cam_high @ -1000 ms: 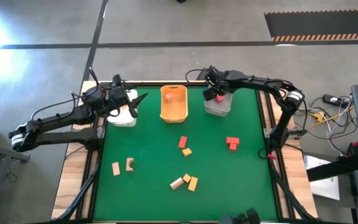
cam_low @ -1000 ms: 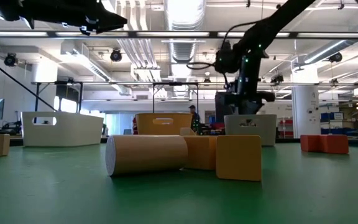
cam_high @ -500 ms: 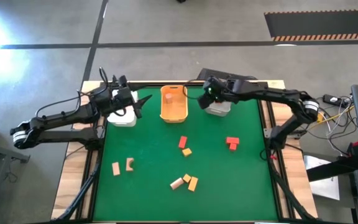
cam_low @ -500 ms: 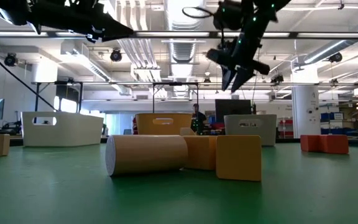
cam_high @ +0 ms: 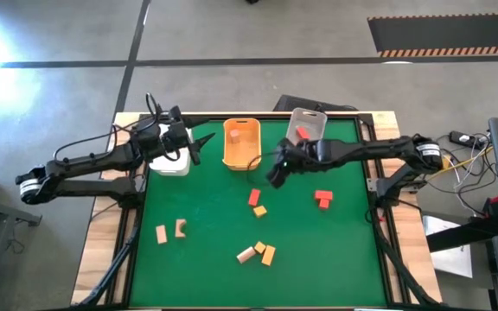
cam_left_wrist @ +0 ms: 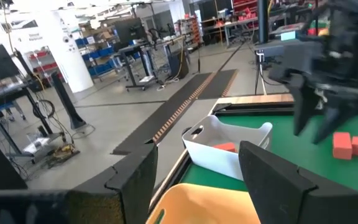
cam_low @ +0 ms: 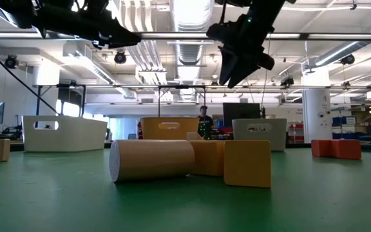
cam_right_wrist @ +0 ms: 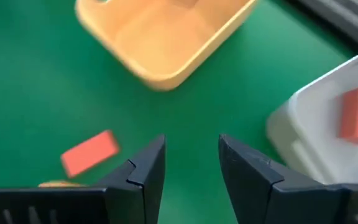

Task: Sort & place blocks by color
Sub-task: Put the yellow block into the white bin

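Note:
Small wooden blocks lie on the green table: red ones [cam_high: 254, 197] [cam_high: 322, 199], yellow ones [cam_high: 260, 210] [cam_high: 268, 255], tan ones [cam_high: 161, 233] [cam_high: 245, 254]. One red block [cam_high: 303, 133] lies in the grey bin [cam_high: 308, 123]. My right gripper [cam_high: 275, 173] hovers open and holds nothing, high above the table between the orange bin [cam_high: 241, 142] and the grey bin, its fingers slanting down. In its wrist view [cam_right_wrist: 191, 155] a red block [cam_right_wrist: 89, 152] lies below it. My left gripper [cam_high: 190, 142] stays open and level in the air beside the white bin [cam_high: 169, 160].
The three bins stand in a row along the far edge. In the low view a tan cylinder [cam_low: 152, 160] and a yellow block [cam_low: 247, 163] lie close to the near edge. A person [cam_low: 203, 122] stands in the room behind the table.
My right gripper has left the spot over the grey bin and swung up and toward the table's left and near side, out over the green beside the orange bin. The red block stays in the grey bin. My left gripper has edged a little toward the orange bin.

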`<state>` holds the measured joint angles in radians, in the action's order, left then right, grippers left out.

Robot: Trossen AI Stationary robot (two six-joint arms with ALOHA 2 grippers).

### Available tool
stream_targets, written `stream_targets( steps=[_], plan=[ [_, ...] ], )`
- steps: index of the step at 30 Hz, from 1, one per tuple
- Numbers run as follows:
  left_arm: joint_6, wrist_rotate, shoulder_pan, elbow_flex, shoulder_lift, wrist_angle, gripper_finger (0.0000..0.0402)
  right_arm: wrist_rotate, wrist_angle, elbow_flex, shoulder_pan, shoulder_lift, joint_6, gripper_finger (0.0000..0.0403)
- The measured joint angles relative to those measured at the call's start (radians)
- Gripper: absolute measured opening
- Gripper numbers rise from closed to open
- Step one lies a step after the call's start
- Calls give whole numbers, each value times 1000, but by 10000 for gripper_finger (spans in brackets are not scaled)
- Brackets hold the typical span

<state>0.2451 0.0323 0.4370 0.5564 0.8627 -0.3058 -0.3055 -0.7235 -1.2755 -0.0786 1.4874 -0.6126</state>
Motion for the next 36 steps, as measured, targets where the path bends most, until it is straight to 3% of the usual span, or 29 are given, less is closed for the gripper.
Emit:
stream_targets(
  steps=[7,19,29,36],
  plan=[
    [-30,0,0,0,-2,0,209,44,5,-1,91,29,-22,183],
    [-57,0,-1,0,1,10,209,187,88,0,228,151,447,205],
    [-107,0,-1,0,1,12,209,249,211,-6,207,291,751,205],
    [-233,-1,-3,-3,1,44,209,402,302,-7,137,326,912,205]
  ],
)
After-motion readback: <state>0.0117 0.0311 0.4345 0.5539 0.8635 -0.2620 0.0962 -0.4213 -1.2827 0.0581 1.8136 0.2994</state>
